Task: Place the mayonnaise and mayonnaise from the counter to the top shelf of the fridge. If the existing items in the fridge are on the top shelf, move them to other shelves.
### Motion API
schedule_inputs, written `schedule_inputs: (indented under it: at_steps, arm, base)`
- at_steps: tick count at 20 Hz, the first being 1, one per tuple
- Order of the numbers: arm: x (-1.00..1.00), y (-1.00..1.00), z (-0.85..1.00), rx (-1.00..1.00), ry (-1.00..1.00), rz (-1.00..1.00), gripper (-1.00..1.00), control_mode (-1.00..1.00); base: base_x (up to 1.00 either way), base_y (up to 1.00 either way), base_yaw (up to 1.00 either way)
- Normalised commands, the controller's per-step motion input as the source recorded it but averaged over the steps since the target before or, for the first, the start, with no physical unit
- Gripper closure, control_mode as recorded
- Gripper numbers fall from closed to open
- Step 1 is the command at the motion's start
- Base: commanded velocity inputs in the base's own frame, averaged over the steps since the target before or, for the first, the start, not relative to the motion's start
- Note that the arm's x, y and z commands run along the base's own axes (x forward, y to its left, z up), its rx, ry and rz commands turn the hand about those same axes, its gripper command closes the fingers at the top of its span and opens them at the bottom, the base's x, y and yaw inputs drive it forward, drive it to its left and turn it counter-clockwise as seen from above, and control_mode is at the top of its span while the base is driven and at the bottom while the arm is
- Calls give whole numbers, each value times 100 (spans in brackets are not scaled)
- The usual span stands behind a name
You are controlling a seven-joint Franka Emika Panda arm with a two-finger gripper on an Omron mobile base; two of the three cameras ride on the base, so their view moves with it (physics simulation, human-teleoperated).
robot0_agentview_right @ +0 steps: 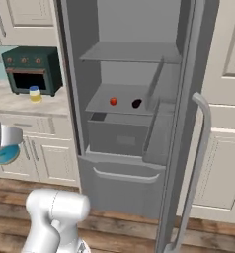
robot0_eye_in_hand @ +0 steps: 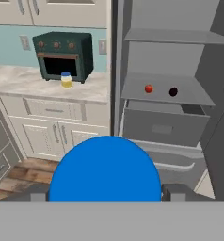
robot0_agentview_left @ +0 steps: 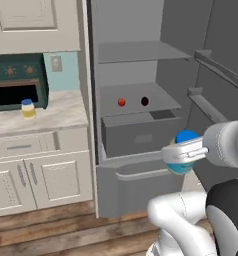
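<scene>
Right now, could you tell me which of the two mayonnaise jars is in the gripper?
The mayonnaise jar in front of the open fridge sits in the gripper; the other jar stands on the counter by the toaster oven.

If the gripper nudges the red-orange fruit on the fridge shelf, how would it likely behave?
The red-orange fruit looks round and sits loose on a flat grey shelf, so it would probably roll rather than slide. It could bump the dark purple fruit beside it. Being small, it is likely light and may escape a pinch.
</scene>
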Motion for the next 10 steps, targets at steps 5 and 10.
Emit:
schedule_inputs:
  at_steps: [5,10]
  arm:
    - [0,0,0,0,0,0,100,100]
    - [0,0,0,0,0,0,100,100]
  base:
    - [48,-27,0]
    - [60,-18,0]
